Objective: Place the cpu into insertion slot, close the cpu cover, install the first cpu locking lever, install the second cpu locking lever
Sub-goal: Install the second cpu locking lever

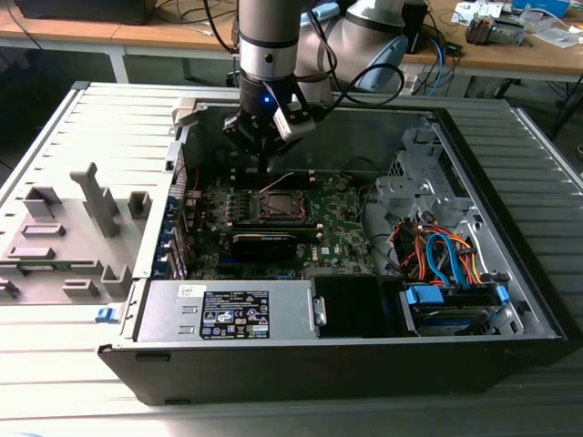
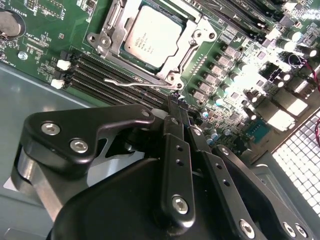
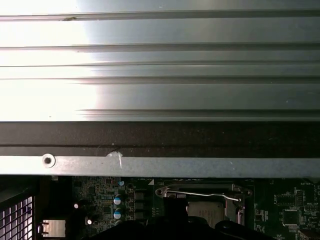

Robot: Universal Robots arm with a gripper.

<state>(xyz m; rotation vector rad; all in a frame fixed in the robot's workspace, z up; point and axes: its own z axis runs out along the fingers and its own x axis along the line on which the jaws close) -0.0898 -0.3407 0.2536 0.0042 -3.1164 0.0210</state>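
While the gripper (image 1: 266, 164) hangs over the insertion slot (image 1: 278, 206) in the exterior view, its fingers (image 2: 176, 120) look pressed together and empty in the second wrist view. There the cpu (image 2: 152, 36) sits under the cpu cover (image 2: 196, 34); a thin, springy locking lever (image 2: 135, 82) is best caught at its hooked end. The first wrist view shows that lever (image 3: 200, 194) along the cover's edge.
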